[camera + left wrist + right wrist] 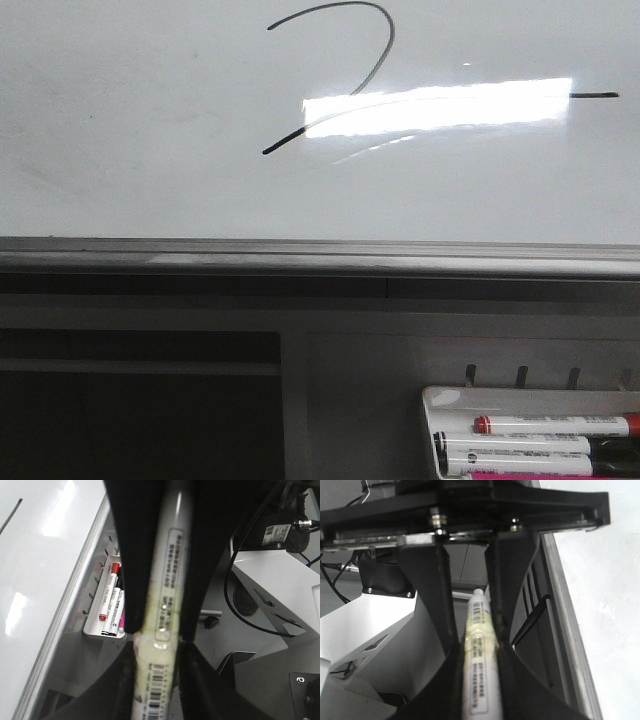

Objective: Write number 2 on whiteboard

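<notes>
The whiteboard [120, 130] fills the upper front view. On it is the number 2 [378, 70], a thin black line with a hooked top, a slanting stroke and a long base partly washed out by glare. Neither gripper shows in the front view. In the left wrist view my left gripper [161, 630] is shut on a white marker [170, 555], beside the whiteboard [35, 580]. In the right wrist view my right gripper [480, 635] is shut on the same white marker [480, 680], with the whiteboard [605, 580] alongside.
A grey edge strip [300, 250] runs along the board's near side. Below it at the right, a small white pen tray [440, 400] holds a red-capped pen [555, 424] and others. The left wrist view shows that tray [100, 633], black cables [235, 580] and a white bracket [280, 595].
</notes>
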Controlling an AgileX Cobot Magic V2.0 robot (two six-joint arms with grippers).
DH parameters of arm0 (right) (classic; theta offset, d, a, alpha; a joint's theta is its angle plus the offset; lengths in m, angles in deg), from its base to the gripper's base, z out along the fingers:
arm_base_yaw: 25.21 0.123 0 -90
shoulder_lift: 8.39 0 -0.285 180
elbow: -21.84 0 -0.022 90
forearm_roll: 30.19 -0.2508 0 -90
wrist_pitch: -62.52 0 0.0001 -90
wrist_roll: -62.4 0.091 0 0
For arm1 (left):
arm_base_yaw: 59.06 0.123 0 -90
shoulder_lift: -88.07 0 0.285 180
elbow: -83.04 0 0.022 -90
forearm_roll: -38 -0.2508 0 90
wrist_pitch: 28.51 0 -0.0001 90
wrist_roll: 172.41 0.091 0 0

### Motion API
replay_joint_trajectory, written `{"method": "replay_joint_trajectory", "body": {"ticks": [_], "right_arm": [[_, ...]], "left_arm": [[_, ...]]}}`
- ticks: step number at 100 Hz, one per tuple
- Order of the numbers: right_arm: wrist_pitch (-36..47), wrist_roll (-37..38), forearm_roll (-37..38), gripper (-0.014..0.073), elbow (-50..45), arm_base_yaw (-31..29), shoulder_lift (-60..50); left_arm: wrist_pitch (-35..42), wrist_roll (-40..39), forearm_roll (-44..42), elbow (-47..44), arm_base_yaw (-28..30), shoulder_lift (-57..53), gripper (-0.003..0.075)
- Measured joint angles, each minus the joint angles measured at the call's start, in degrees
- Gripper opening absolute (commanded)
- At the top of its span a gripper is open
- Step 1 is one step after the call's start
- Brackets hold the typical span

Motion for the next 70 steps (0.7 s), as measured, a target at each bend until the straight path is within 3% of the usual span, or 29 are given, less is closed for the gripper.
{"method": "replay_joint_trajectory", "body": {"ticks": [10, 35, 42, 55, 63, 70], "right_arm": [[-0.13, -1.1, 0.86, -0.006, 0.0, 0.0, 0.0], [-0.38, -1.83, 1.24, -0.0033, 0.0, 0.06, 0.0], [-0.38, -1.83, 1.24, 0.0082, 0.0, 0.06, 0.0], [1.06, -1.34, 0.97, 0.0446, 0.0, -0.33, 0.0], [3.8, -0.49, 0.71, 0.0552, 0.0, -1.76, -0.6], [6.0, -0.26, 0.68, 0.0566, 0.0, -3.79, -2.21]], "left_arm": [[-0.49, 0.0, 0.0, 0.0, 0.0, 0.0, -0.0022], [-0.72, 0.0, 0.0, 0.0, 0.0, 0.0, -0.002], [-0.72, 0.0, 0.0, 0.0, 0.0, 0.0, -0.002], [-0.04, 0.0, -0.27, 0.09, 0.0, 0.0, -0.002], [0.93, -1.16, -0.41, 0.09, 0.0, 0.0, -0.002], [2.76, -3.11, -0.65, 0.09, 0.82, 0.0, -0.002]]}}
